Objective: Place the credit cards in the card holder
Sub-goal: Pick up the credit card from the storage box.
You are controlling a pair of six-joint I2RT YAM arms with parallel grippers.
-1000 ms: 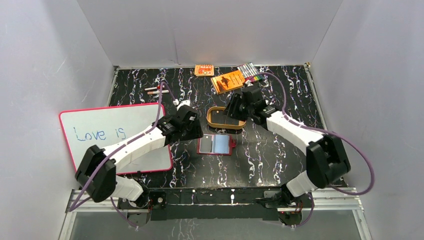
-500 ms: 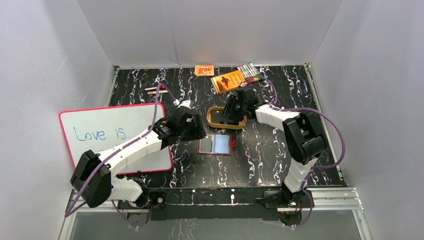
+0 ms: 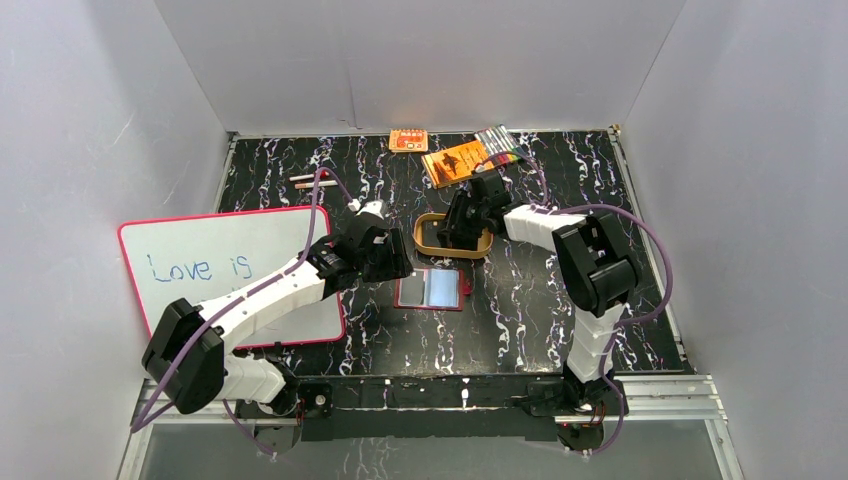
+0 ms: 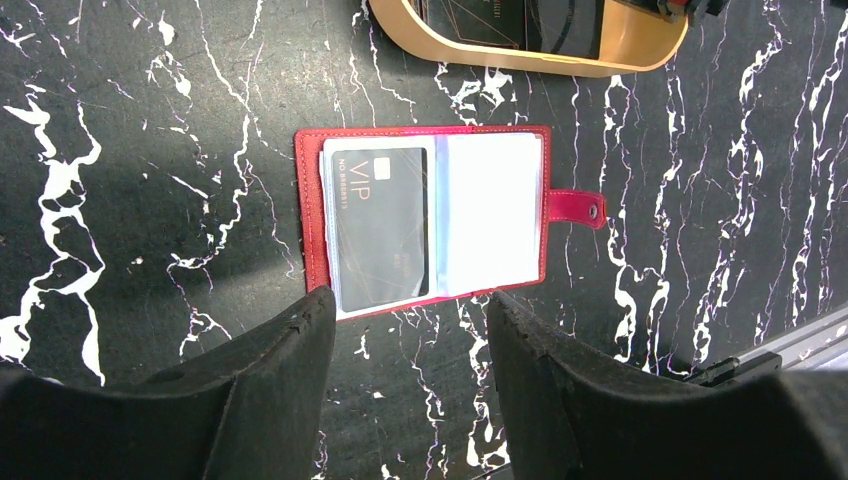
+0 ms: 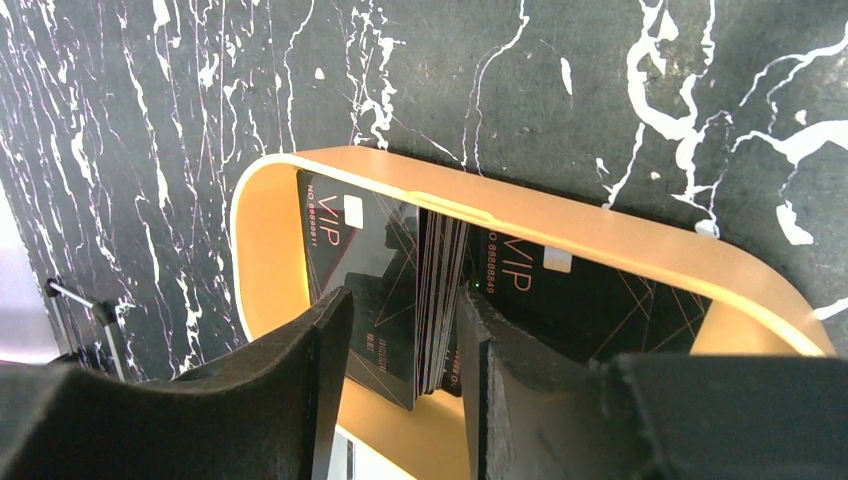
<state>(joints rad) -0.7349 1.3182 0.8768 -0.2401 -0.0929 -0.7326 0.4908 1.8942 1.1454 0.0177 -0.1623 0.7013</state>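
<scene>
One sleeved card, dark and marked VIP, sits in the left clear pocket of the card holder. The holder lies open and flat on the table at the centre of the left wrist view, its snap tab pointing to frame right. The left tool hovers at the holder's lower edge, released and empty, with its fingers spread.

The remaining credit cards lie flat in stacks inside the tan tray, in the middle of the right wrist view. The right tool straddles one stack. It is not yet clenched on the cards, only standing around them.

These cards look thin, stiff, light and glossy, so they would likely slide against each other and fan out under a loose pinch. The safest hold is probably across the flat faces near the upper edge, taking a single card. That leaves most of its length free to enter a sleeve. The sleeves look limp and slick, so the holder may shift unless it is pinned.
</scene>
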